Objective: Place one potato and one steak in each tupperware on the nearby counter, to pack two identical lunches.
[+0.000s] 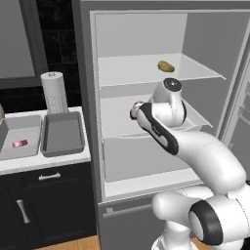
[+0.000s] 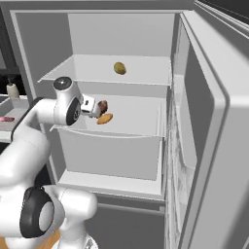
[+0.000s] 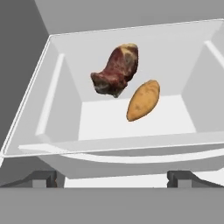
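Pincer (image 3: 112, 177) wide open, empty, I've got it facing the fridge middle shelf (image 3: 131, 148); steak (image 3: 117, 70) close to potato (image 3: 143, 99) on it.

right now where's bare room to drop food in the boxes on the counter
The right tupperware, in front of the paper towel roll and beside the fridge, is bare throughout. The left tupperware holds one steak near its front; its back stays free. The middle fridge shelf is occupied near its middle by a steak and potato.
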Motion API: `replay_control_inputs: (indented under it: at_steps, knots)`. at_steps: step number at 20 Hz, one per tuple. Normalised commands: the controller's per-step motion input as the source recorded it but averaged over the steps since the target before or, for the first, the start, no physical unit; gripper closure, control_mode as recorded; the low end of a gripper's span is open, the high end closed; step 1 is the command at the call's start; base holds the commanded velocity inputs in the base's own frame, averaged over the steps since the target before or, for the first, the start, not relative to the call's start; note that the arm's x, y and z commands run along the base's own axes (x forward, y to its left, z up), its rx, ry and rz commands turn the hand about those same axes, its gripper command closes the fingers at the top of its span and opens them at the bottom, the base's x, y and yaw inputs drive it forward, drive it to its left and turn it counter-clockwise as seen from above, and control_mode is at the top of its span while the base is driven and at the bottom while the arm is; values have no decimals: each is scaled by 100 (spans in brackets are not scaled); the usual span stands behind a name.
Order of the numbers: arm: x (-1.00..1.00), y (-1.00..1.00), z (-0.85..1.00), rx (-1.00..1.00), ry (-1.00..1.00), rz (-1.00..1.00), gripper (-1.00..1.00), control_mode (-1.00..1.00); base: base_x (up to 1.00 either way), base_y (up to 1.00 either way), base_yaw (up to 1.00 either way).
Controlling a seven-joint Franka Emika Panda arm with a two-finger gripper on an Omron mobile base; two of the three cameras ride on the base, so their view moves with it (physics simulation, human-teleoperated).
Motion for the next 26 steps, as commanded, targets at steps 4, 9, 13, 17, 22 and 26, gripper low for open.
replay_control_inputs:
  at_steps: [4, 9, 13, 17, 22, 26]
  knots:
    - [20, 1, 0, -1, -4, 0, -100, -100, 0, 0, 0]
    - [20, 1, 0, -2, -3, 0, -100, -100, 0, 0, 0]
    - [39, 0, 0, -1, 0, 0, -100, -100, 0, 0, 0]
    - [43, 1, -3, 0, 0, 0, -100, -100, 0, 0, 0]
    - [26, 8, -21, 0, 0, 0, -100, -100, 0, 0, 0]
    - [5, 11, -31, 0, 0, 0, -100, -100, 0, 0, 0]
